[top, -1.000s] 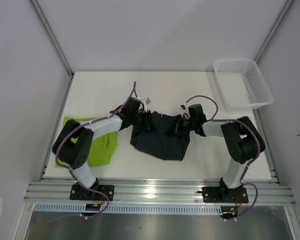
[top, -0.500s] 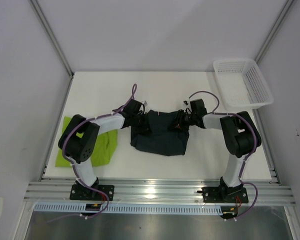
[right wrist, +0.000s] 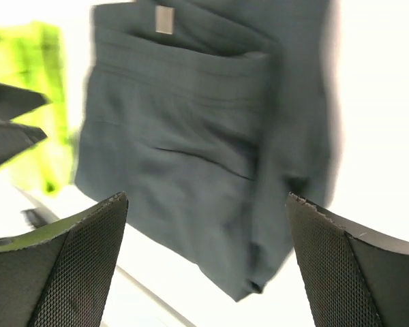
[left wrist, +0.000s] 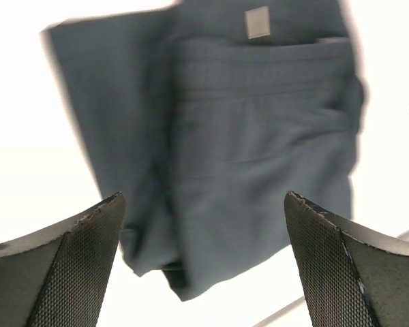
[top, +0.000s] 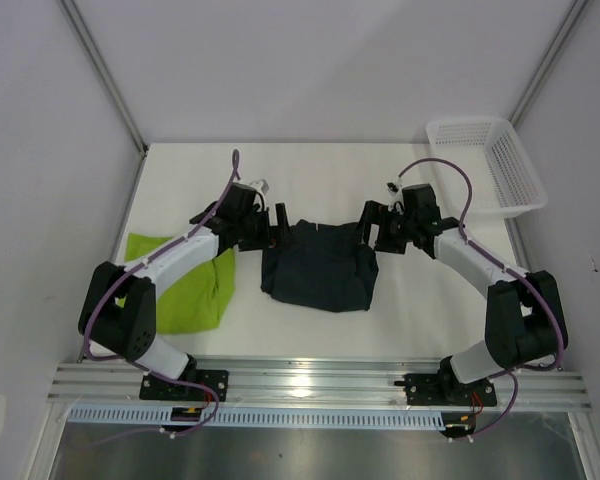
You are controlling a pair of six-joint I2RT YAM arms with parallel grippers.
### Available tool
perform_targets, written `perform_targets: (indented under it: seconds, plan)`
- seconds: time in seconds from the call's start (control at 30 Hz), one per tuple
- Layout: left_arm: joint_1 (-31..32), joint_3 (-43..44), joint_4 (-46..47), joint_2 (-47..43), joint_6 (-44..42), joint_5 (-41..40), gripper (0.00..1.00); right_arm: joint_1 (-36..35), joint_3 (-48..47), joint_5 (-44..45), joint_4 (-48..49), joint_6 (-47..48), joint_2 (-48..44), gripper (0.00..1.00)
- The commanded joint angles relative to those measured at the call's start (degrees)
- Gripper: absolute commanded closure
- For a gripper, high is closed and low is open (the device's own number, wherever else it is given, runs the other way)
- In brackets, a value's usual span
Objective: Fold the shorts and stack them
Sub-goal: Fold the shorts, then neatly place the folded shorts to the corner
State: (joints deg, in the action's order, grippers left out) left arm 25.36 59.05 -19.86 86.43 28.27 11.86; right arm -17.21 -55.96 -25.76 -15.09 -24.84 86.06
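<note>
Navy shorts (top: 318, 268) are lying folded in the middle of the tabletop (top: 320, 175), green shorts (top: 185, 290) at its left. The left gripper (top: 272, 228) and right gripper (top: 370, 226) are hovering wide open, empty; stacking is probably needing even grasps on both sides.

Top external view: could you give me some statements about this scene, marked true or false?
1. The dark navy fabric shorts lie folded on the white table. True.
2. The left tool grips the navy shorts. False: its jaws stand open, holding nothing.
3. The bright lime green fabric shorts are stacked on the navy pair. False: they lie apart from it, to its left.
4. The right tool is open. True.
</note>
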Motion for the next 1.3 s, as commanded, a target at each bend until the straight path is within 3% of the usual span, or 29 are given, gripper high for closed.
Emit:
perform_targets:
  seconds: [0.0, 0.27, 0.6, 0.97, 1.1, 1.27]
  plan:
    - [-1.8, -2.6, -1.1, 2.6, -1.0, -2.8, 0.01, 0.9, 0.5, 10.2, -7.8, 5.8, -1.6, 0.01]
    - [-3.8, -6.0, 5.9, 6.8, -1.4, 1.1, 0.01, 4.3, 3.9, 4.5, -2.5, 6.4, 3.9, 0.01]
    - [-5.3, -8.8, 13.3, 8.8, -0.9, 8.4, 0.01, 4.3, 4.7, -8.8, 5.4, 5.1, 11.6, 0.01]
    - [-5.4, -8.3, 14.9, 10.0, -0.3, 10.0, 0.01, -0.9, 2.4, -5.6, 4.5, 5.0, 14.9, 0.0]
    - [-6.6, -9.7, 16.2, 9.6, -0.2, 11.5, 0.01, -1.5, 1.9, -5.4, 4.6, 4.5, 15.9, 0.25]
    - [-6.6, -8.2, 13.3, 11.9, 0.3, 9.0, 0.06, -2.6, 1.2, -4.0, 4.2, 4.1, 16.9, 0.39]
